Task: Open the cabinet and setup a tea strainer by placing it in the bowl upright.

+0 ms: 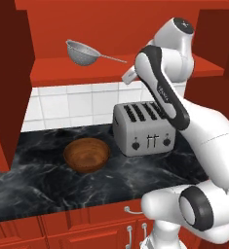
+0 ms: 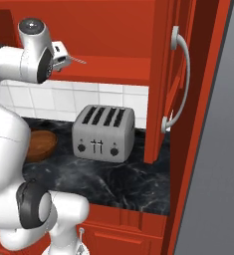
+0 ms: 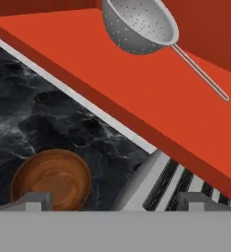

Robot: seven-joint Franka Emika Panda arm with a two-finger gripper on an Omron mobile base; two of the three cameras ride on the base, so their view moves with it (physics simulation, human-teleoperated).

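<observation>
cabinet doors stand swung open, the right door with its long curved handle edge-on in the right base view, and the red shelf inside carries the strainer, basket up and thin handle pointing right toward the arm. surface of black marble below holds the toaster against the tiled wall and the bowl just left of it, apart from it. fingers stand wide and hold nothing, the gripper at the shelf's front edge, right of the strainer, above the bowl and toaster.
</observation>
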